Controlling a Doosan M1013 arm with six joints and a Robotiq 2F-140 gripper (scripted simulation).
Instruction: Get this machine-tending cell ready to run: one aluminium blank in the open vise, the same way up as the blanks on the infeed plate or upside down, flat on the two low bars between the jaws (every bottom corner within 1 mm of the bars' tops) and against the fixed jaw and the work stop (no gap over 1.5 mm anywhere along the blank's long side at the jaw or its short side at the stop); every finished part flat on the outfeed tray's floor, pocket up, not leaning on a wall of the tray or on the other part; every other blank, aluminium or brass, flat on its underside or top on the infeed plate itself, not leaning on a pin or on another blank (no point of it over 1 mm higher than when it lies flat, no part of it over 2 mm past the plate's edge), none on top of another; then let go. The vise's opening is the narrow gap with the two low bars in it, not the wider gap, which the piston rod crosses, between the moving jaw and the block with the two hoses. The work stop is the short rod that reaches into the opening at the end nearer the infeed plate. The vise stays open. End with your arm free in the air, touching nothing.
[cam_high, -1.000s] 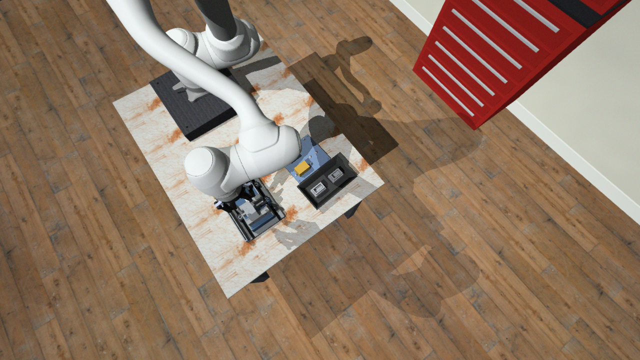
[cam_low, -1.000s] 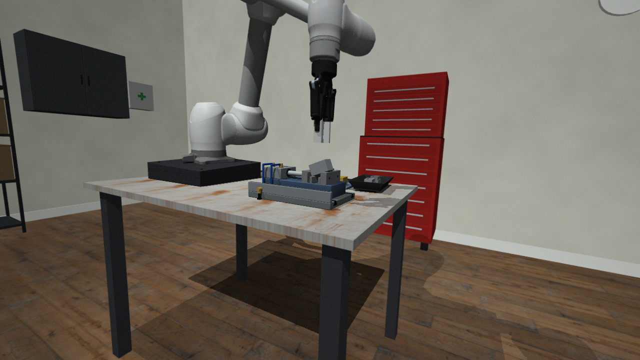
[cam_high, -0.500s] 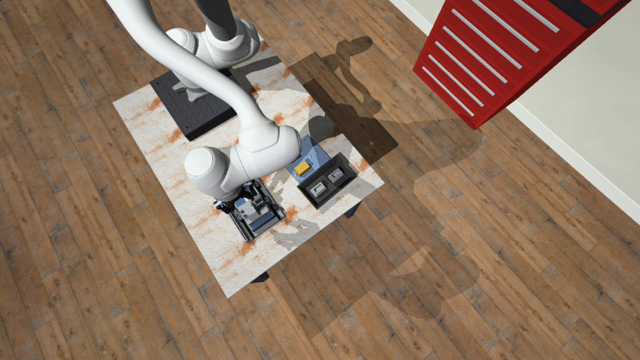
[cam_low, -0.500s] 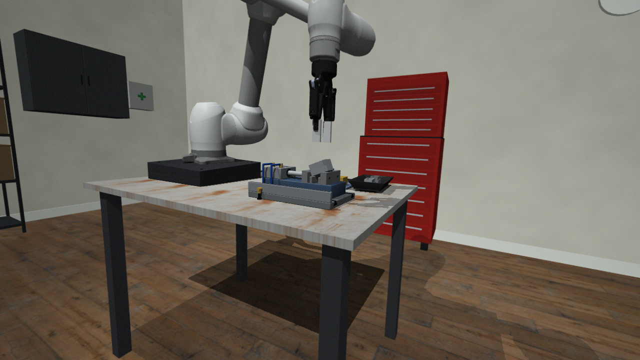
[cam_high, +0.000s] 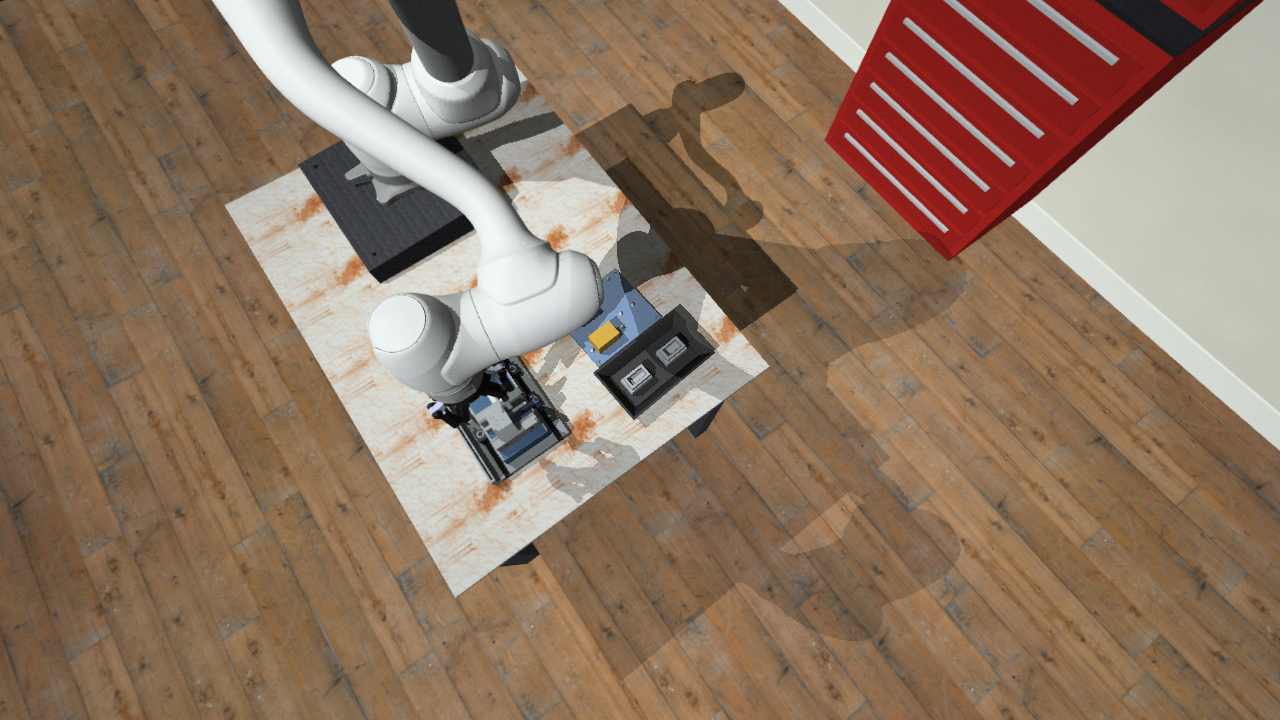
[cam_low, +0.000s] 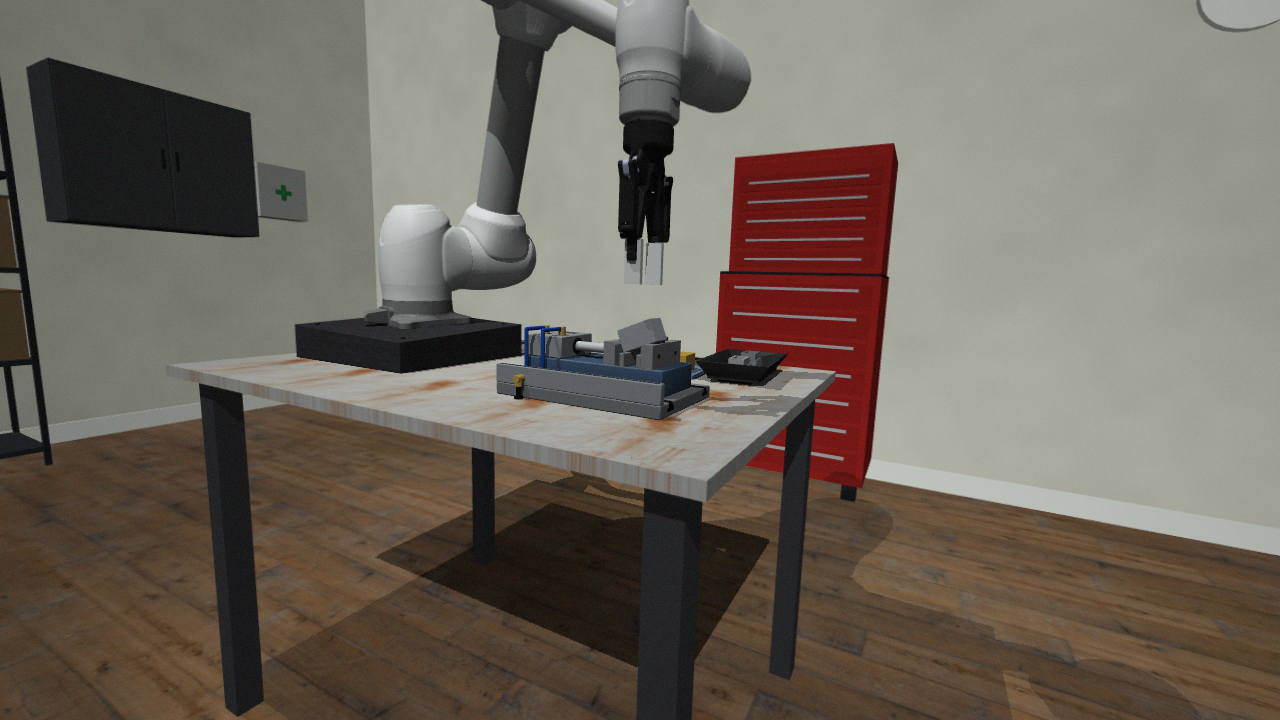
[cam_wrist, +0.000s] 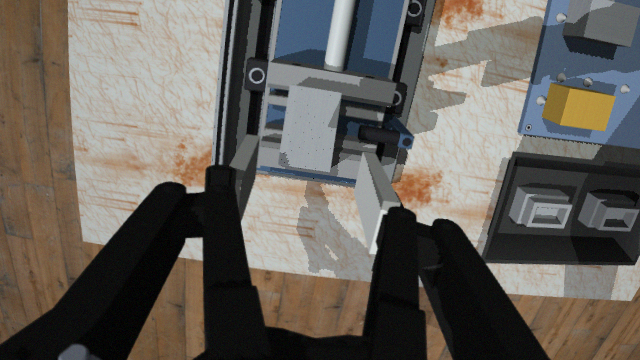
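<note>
An aluminium blank (cam_wrist: 310, 127) (cam_low: 642, 335) sits tilted in the vise (cam_wrist: 232, 75) (cam_low: 590, 380) (cam_high: 528, 443), one edge raised towards the fixed jaw, not flat on the bars. The black work stop (cam_wrist: 377, 134) reaches in just to its right in the wrist view. My gripper (cam_wrist: 308, 165) (cam_low: 643, 268) is open and empty, high above the vise, its pads either side of the blank in the wrist view. A brass blank (cam_wrist: 578, 106) (cam_high: 604, 336) and another aluminium blank (cam_wrist: 597, 22) lie on the blue infeed plate (cam_wrist: 542, 50) (cam_high: 626, 300). Two finished parts (cam_wrist: 540, 210) (cam_wrist: 607, 212) (cam_high: 636, 378) (cam_high: 671, 350) lie pocket up in the black outfeed tray (cam_wrist: 500, 210) (cam_high: 615, 396).
The vise stands near the table's front edge, the plate and tray beside it. The piston rod (cam_wrist: 340, 30) crosses the wider gap behind the moving jaw. The arm's black base block (cam_low: 402, 340) sits at the table's far side. A red tool cabinet (cam_low: 805, 304) stands behind the table.
</note>
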